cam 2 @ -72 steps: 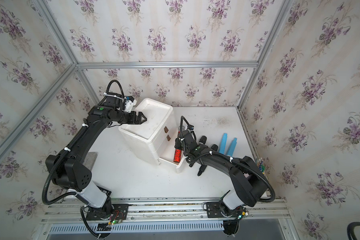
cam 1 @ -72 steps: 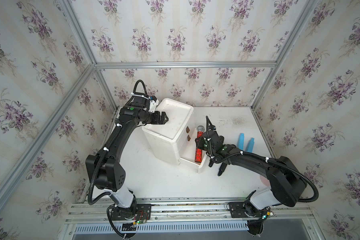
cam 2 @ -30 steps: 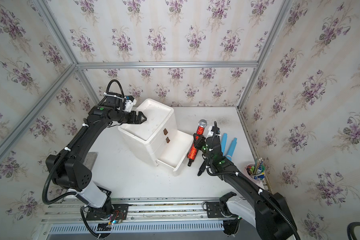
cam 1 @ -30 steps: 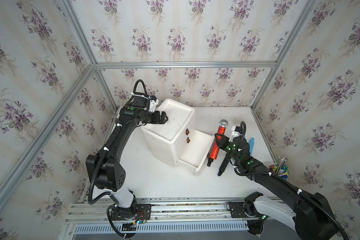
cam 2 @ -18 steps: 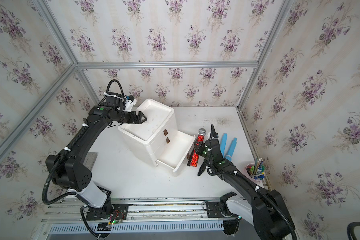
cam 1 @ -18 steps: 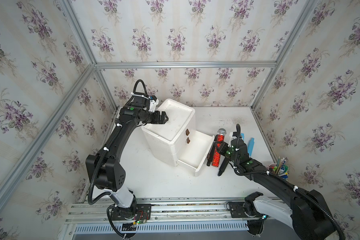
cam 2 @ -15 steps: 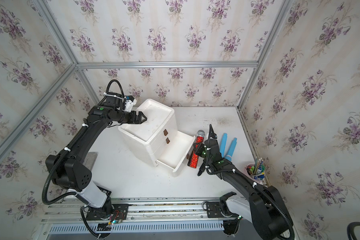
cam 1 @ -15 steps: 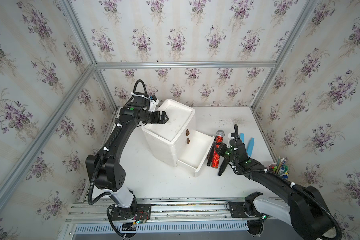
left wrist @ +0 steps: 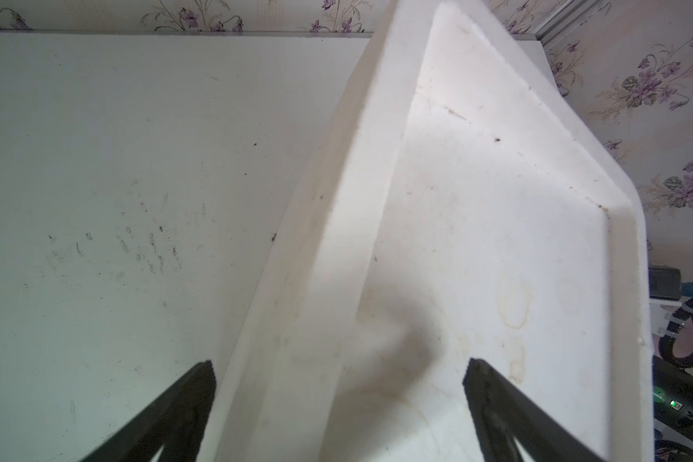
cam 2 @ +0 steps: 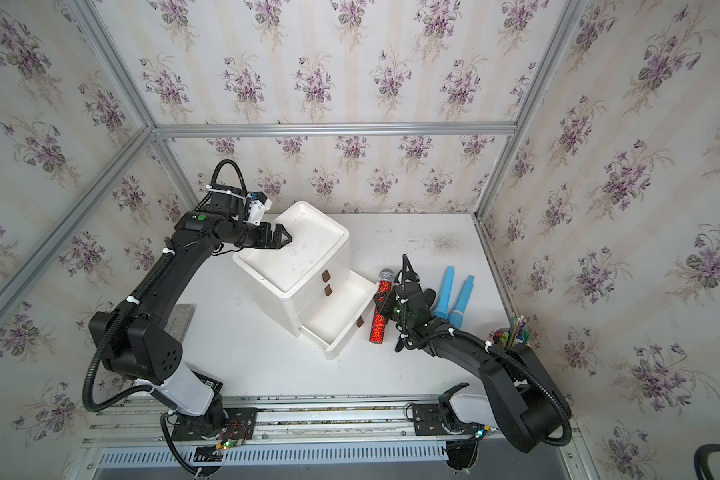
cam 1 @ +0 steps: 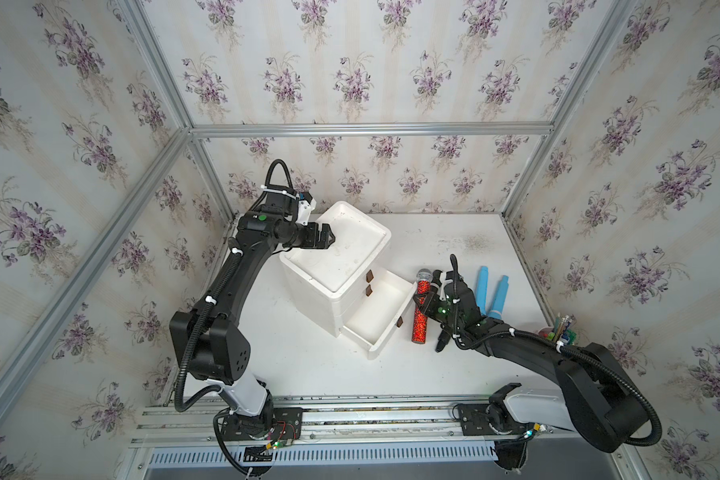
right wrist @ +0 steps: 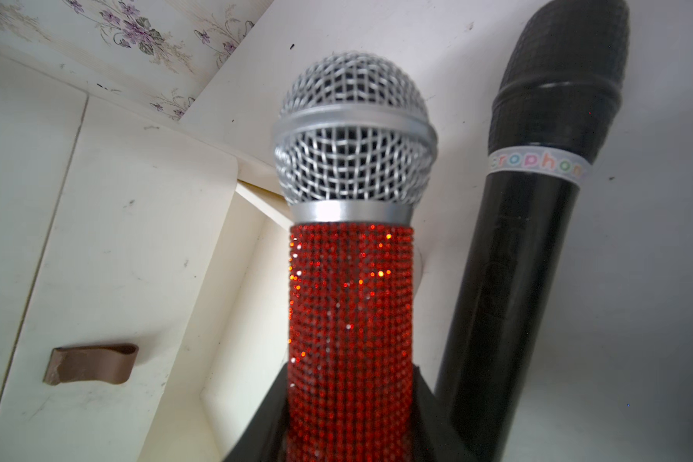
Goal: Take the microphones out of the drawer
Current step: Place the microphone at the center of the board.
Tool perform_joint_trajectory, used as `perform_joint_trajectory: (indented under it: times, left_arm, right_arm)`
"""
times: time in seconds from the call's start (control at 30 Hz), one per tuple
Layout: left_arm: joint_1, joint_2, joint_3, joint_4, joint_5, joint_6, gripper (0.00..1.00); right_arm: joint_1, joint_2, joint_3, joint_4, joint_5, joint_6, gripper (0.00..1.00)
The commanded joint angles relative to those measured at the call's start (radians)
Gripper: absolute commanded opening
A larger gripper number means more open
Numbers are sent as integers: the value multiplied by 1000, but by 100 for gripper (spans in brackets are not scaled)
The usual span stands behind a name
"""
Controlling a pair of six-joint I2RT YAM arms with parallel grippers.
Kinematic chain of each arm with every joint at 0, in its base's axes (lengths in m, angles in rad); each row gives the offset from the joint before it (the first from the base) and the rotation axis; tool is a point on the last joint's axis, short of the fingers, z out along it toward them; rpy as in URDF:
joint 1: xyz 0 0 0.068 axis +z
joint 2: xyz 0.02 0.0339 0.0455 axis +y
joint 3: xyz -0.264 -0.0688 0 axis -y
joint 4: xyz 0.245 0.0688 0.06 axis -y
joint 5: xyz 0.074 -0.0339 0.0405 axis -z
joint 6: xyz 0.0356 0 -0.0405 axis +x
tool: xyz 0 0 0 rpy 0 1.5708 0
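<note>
A red glitter microphone (cam 1: 420, 309) (cam 2: 380, 311) (right wrist: 351, 280) with a silver mesh head lies lengthwise just outside the open bottom drawer (cam 1: 381, 309) (cam 2: 337, 318), low over the table. My right gripper (cam 1: 424, 300) (cam 2: 382, 305) (right wrist: 351, 400) is shut on its red handle. Whether the microphone touches the table I cannot tell. Nothing shows inside the drawer. My left gripper (cam 1: 327, 239) (cam 2: 285, 237) (left wrist: 339, 372) stands open, its fingers on either side of the raised rim of the white cabinet (cam 1: 337, 249) (cam 2: 294, 245) (left wrist: 477, 200).
A black microphone (right wrist: 537, 240) (cam 1: 436, 275) lies on the table right beside the red one, mostly under my right arm. Two blue microphones (cam 1: 482, 291) (cam 2: 447, 291) lie further right. A pen cup (cam 1: 558, 330) stands at the right edge.
My right gripper lifted the red microphone out of the drawer, carried it right, then lowered it beside the drawer. The left arm has not moved.
</note>
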Motion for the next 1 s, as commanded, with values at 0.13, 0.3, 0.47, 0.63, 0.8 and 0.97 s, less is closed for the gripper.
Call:
perform_joint_trajectory:
  times: [0.13,0.3,0.47,0.63,0.8,0.97]
  left_arm:
    - [1,2,-6,-60,-5,-5,99]
    - [1,2,-7,-59,-10,-3,99]
    - [1,3,-8,-60,-12,-2,99]
    - [1,2,-8,-60,-11,-2,99]
    - [1,-2,-7,-60,-10,-3,99]
    - [2,-2,-6,-60,-10,-4,99]
  right_arm:
    - [27,84,56,121,-16,27,0]
    - [27,145,105,151,-32,42,0]
    - [18,99,107,112,2,27,0]
    - [-60,15,77,52,-17,16,0]
    - [-140,-19,52,-20,-22,-11,0]
    - [-208,-35,-4,-15,-17,-5,0]
